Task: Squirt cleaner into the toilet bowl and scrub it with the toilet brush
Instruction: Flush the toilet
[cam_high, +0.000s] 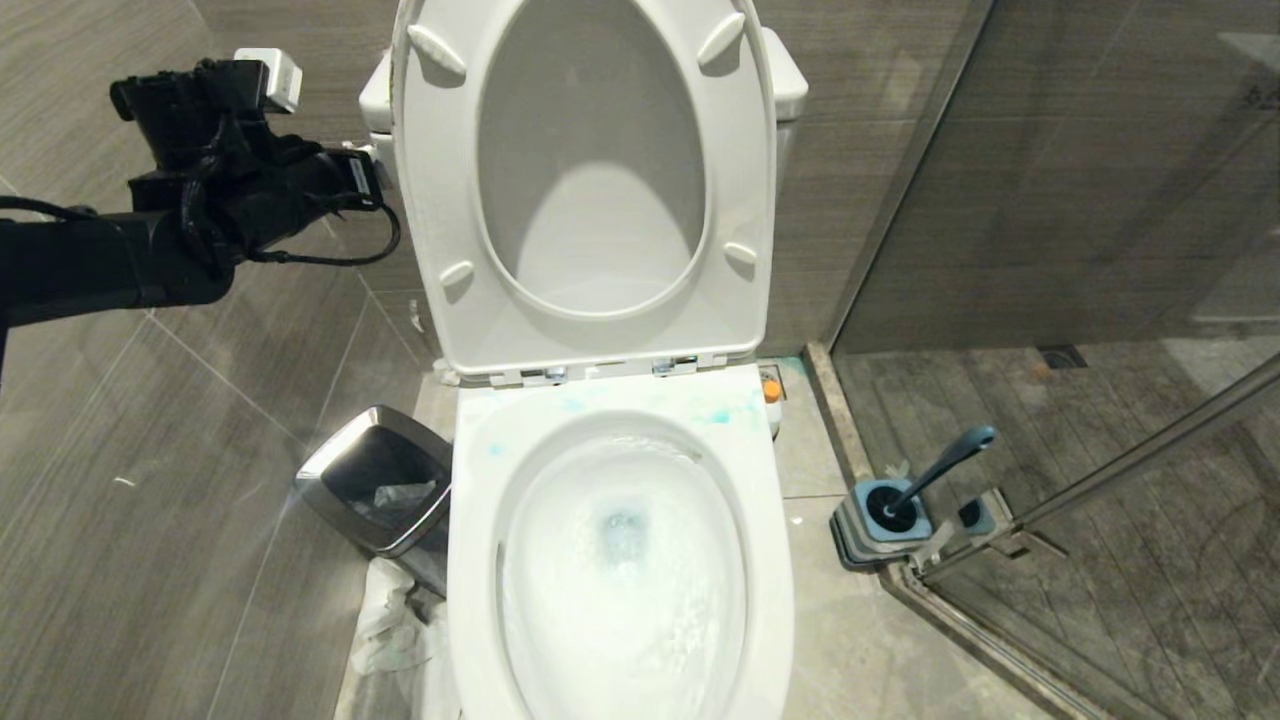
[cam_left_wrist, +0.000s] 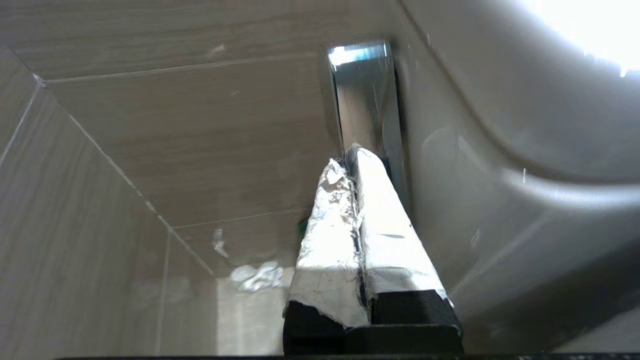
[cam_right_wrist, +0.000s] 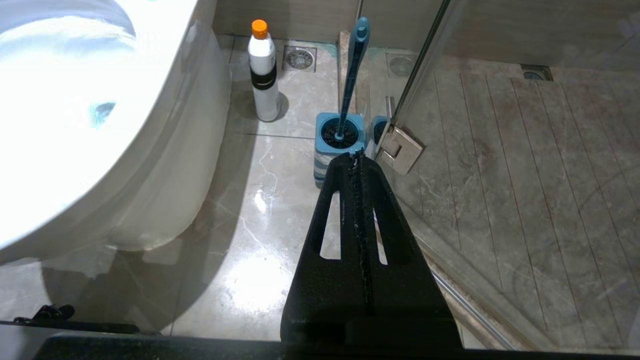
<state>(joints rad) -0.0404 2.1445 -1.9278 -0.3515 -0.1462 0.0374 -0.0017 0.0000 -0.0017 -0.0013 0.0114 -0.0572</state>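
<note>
Grey-tiled bathroom floor, toilet bowl (cam_high: 620, 560) centre with seat and lid up; water churning inside, teal smears on the rear rim. Everything below is placed relative to the bowl.

Cleaner (cam_right_wrist: 264, 75) stands upright on the floor beside the bowl's rear right flank. Toilet brush (cam_right_wrist: 350, 80) sits in its square holder (cam_right_wrist: 337, 145) further right, against the glass shower door's hinge (cam_right_wrist: 400, 150) — handle's long axis rises from the holder, leaning away from the bowl in the head view.

Right end effector (cam_right_wrist: 357, 156): closed, empty, pointing at the holder, just short of it in its wrist view — clearly the nearer arm to both brush and bottle.

Left end effector (cam_left_wrist: 350, 160): foil-wrapped fingers closed, empty, up beside the toilet tank's left side at its chrome flush lever — wrong side for either.
</note>
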